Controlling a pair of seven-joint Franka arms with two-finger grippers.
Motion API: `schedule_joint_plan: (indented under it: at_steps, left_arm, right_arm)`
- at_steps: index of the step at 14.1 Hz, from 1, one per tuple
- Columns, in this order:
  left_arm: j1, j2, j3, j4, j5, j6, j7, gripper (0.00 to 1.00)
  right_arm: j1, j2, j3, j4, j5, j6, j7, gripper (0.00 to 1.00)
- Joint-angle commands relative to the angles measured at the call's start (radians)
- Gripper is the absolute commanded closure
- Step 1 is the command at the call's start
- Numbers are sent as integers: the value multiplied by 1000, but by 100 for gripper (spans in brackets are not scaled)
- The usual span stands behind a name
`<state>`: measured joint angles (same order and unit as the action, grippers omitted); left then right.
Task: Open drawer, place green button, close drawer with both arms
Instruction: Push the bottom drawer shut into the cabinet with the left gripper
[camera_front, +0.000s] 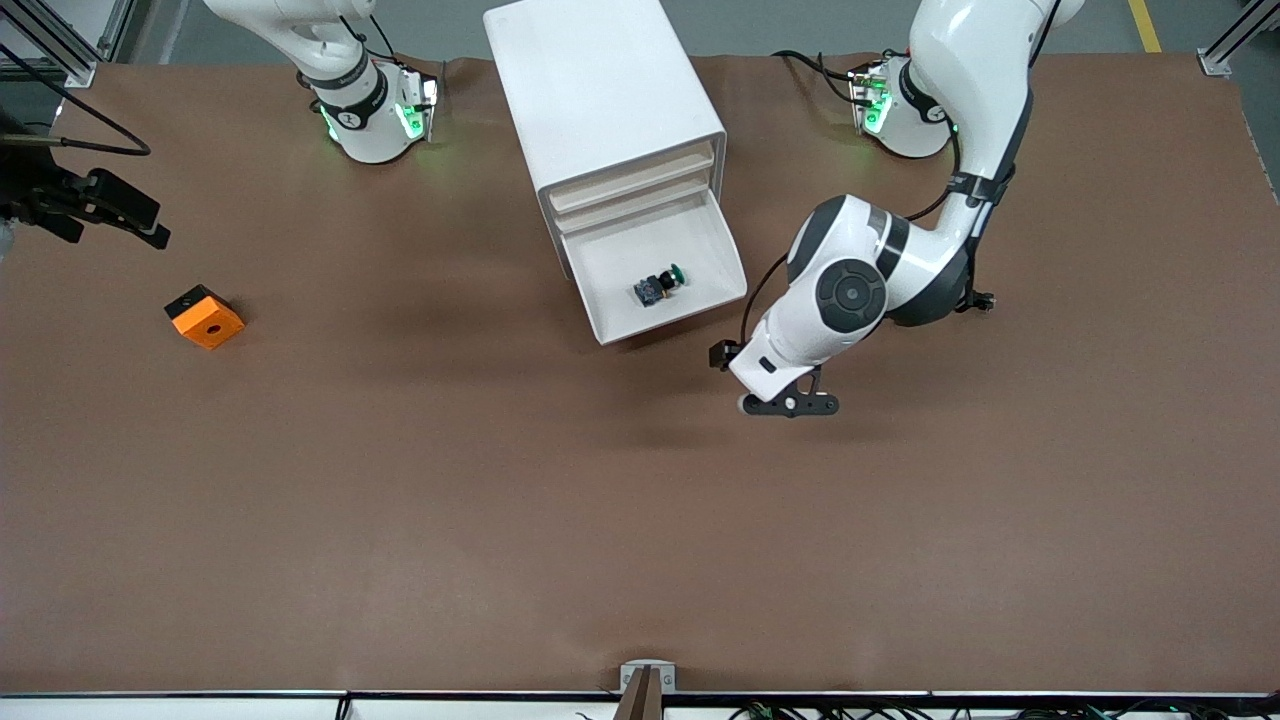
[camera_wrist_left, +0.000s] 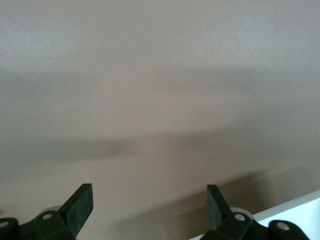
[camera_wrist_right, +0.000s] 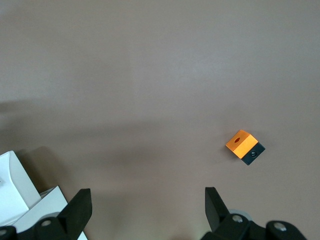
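The button (camera_front: 660, 285) lies in the open drawer (camera_front: 725, 260). The left gripper (camera_front: 790, 404) hovers over the table (camera_front: 500, 500) beside the drawer, fingers wide apart and empty. The right gripper (camera_wrist_right: 145, 210), seemingly raised near the table's edge, is likewise spread and empty.

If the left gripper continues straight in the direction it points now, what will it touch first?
Probably only the bare table. The open left gripper points down at brown surface with nothing between its fingers; the drawer sits just beside that line, though depth is uncertain.

table (camera_front: 500, 500): matt brown, cloth-like cover, faint creases. cabinet (camera_front: 590, 90): smooth white plastic, soft sheen. arms (camera_front: 850, 290): glossy white shells, black bands. fingers (camera_wrist_left: 80, 207): matt black. orange cube (camera_front: 207, 317): matt plastic, one black side.
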<state>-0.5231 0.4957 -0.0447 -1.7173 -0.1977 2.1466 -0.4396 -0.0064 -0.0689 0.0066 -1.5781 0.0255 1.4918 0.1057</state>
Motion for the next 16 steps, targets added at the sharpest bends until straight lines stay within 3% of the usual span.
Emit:
schedule_joint_plan:
  at_steps: [1, 7, 16]
  left_arm:
    - [-25, 38, -3, -11, -14, 29, -19, 0]
    - [-80, 118, -32, -18, -92, 99, -30, 0]
    - [-87, 124, -210, -93, -109, 81, -237, 0]
  right_arm:
    - [-14, 9, 13, 23, -10, -8, -4, 0]
    - [-12, 9, 13, 24, -10, -5, -4, 0]
    - [-10, 9, 13, 24, -10, -1, -4, 0]
